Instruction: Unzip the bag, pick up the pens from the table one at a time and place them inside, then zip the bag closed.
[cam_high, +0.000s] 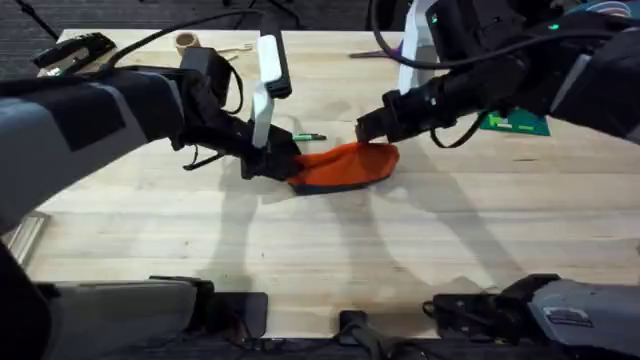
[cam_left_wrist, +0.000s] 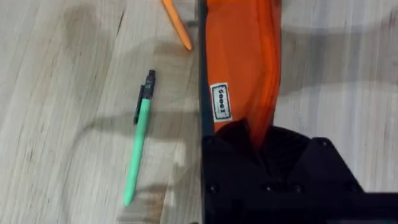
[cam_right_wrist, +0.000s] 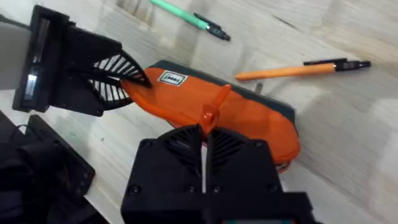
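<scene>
My left tool (cam_high: 268, 158) clamps the bag's (cam_high: 345, 165) left end mid-counter, right tool (cam_right_wrist: 204, 134) pinches its zipper pull (cam_right_wrist: 210, 112); risk: the small tab slips free if I tug off the zipper's line.

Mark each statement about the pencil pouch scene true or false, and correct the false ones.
1. The left gripper is shut on one end of the orange pouch. True.
2. The green pen is inside the pouch. False: it lies on the table beside the pouch.
3. The right gripper pinches the orange zipper tab. True.
4. The orange pen is held by a gripper. False: it lies free on the table.
</scene>
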